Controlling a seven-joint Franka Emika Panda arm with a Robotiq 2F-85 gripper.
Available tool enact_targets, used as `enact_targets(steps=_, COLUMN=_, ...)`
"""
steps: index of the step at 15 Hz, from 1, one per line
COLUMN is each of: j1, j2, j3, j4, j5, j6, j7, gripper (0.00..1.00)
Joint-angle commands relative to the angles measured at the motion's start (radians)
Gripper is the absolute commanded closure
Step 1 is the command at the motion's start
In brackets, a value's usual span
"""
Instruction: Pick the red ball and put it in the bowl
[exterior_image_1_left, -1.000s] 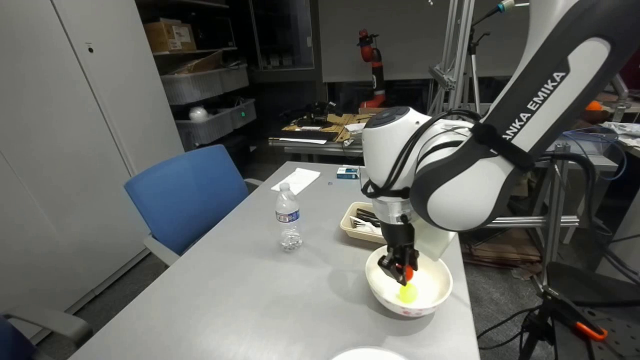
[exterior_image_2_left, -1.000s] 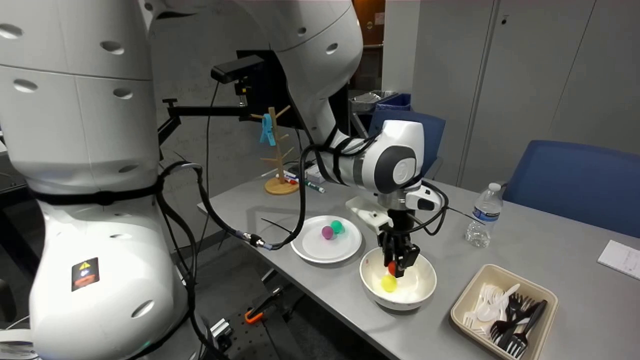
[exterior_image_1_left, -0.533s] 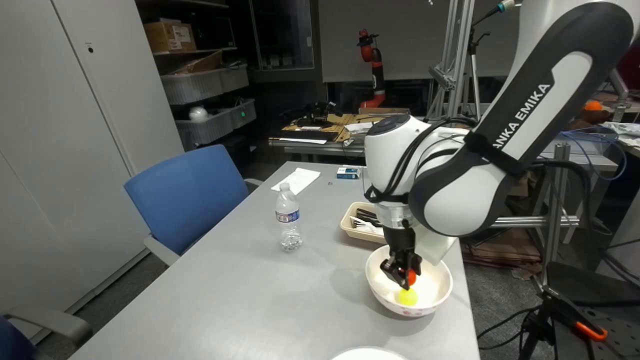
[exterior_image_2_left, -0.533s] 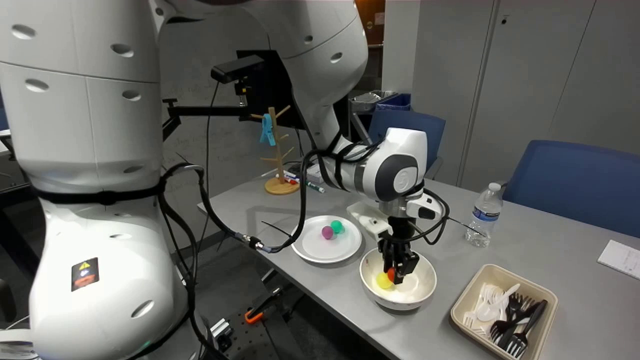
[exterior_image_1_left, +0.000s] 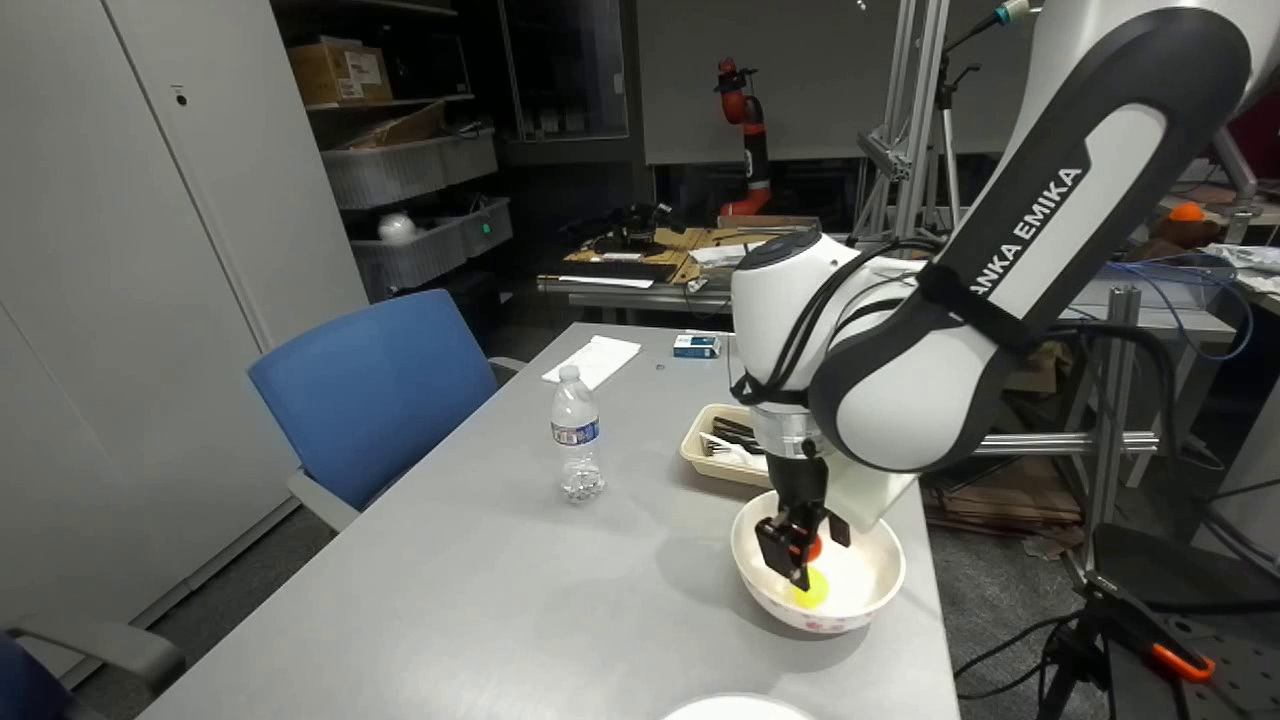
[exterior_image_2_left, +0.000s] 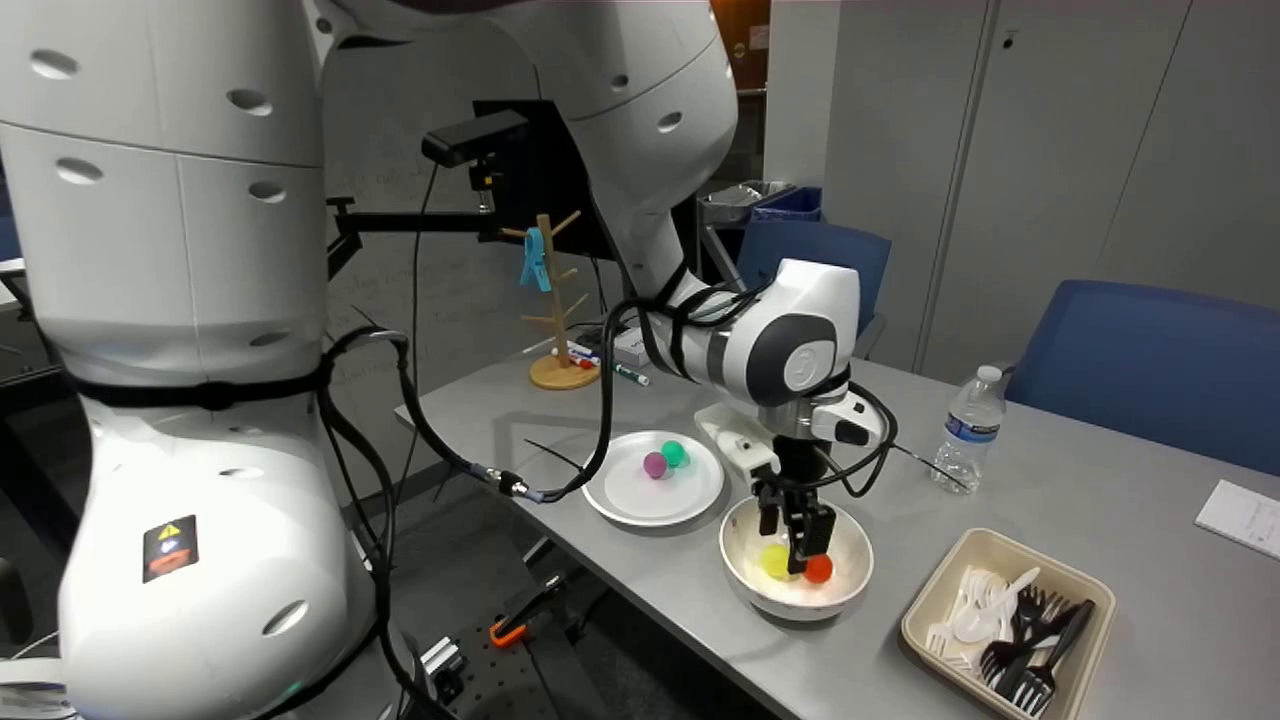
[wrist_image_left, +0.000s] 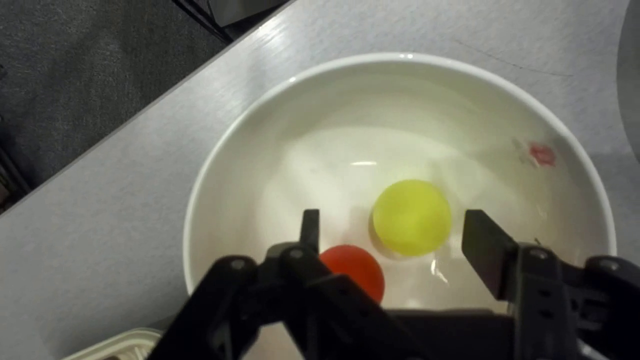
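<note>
The red ball (exterior_image_2_left: 818, 569) lies inside the white bowl (exterior_image_2_left: 797, 609), next to a yellow ball (exterior_image_2_left: 774, 561). My gripper (exterior_image_2_left: 785, 541) is lowered into the bowl with its jaws spread apart and holding nothing. In the wrist view the red ball (wrist_image_left: 361, 272) is low in the picture, partly covered by the left finger (wrist_image_left: 310, 227). The yellow ball (wrist_image_left: 412, 217) shows between the two fingertips, apart from both. In an exterior view the fingers partly hide both the red ball (exterior_image_1_left: 814, 547) and the yellow ball.
A white plate (exterior_image_2_left: 650, 505) with a purple and a green ball stands beside the bowl. On the bowl's other side is a beige tray (exterior_image_2_left: 925, 625) of plastic cutlery. A water bottle (exterior_image_2_left: 968, 430) stands farther off, and a wooden peg stand (exterior_image_2_left: 563, 373) at the table's end.
The gripper has come down a little into the bowl and its jaws have parted. The red ball, held between the fingers before, is now loose in the bowl.
</note>
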Motion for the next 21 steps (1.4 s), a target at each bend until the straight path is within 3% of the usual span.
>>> enact_targets(steps=1, j1=-0.005, j2=0.011, j3=0.001, j4=0.003, j5=0.049, j6=0.030, j7=-0.039, gripper=0.00)
enact_targets(steps=9, j1=-0.005, j2=0.015, j3=0.001, j4=0.001, j5=0.060, j6=0.067, j7=-0.047, gripper=0.00)
enact_targets(steps=17, j1=0.003, j2=0.041, j3=-0.011, j4=-0.005, j5=0.046, j6=0.232, j7=-0.073, gripper=0.00)
enact_targets(steps=21, j1=-0.008, j2=0.043, j3=0.004, j4=-0.005, j5=0.072, j6=0.210, j7=-0.115, gripper=0.00)
